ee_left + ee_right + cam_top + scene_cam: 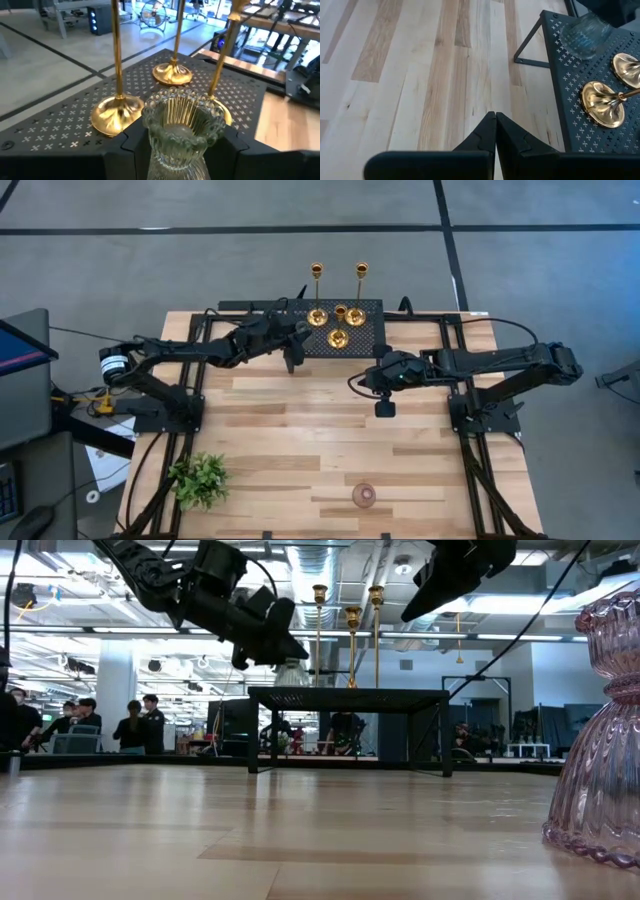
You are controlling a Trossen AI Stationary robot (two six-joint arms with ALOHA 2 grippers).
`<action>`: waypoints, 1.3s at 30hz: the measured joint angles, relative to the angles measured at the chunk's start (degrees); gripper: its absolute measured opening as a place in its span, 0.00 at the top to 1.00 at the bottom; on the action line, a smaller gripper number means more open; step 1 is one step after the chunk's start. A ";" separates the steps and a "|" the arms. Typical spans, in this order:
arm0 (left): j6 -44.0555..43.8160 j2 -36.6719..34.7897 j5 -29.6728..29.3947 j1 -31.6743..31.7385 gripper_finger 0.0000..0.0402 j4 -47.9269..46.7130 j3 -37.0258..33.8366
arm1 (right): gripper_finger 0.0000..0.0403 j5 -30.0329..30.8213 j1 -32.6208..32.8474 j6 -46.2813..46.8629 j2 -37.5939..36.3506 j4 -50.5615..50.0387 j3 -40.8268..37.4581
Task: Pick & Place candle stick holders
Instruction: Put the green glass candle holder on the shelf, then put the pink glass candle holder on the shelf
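Three gold candlesticks (338, 337) stand by their round bases on the black perforated rack (372, 345) at the table's far side. My left gripper (297, 332) is over the rack's left part, shut on the grey-green glass cup (182, 122), just before the candlesticks (117, 112). The cup also shows in the right wrist view (585, 30). The pinkish cup (364, 495) stands near the table's near edge, large in the low view (605, 740). My right gripper (495, 131) is shut and empty above bare table, right of the rack's front. My left gripper pinches the cup's narrow ribbed stem (175, 162) below its beaded bowl, one finger (125, 150) on each side. The fingers come level from the table's left side. The cup stays upright over the rack's left part. I cannot tell whether its foot touches the rack.
A small leafy green plant (200, 478) sits at the table's near left corner. The rack stands on thin legs (250, 730) with open room beneath. Bare wooden table (300, 430) lies between the rack and the near edge. People (130, 725) show in the room beyond.
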 joint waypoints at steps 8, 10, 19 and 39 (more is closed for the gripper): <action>0.01 0.70 -1.07 0.02 0.64 0.55 0.11 | 1.00 0.01 0.04 0.01 0.00 0.00 0.00; -0.01 0.75 -1.07 0.02 0.63 0.77 0.11 | 1.00 0.01 0.04 0.01 0.00 0.00 0.00; -0.06 0.90 -1.07 -0.04 0.55 1.08 -0.02 | 1.00 0.01 0.02 0.01 0.00 0.02 0.00; -1.54 0.88 -1.04 -0.04 0.27 6.19 -0.02 | 1.00 0.01 -0.02 0.19 0.00 0.02 0.02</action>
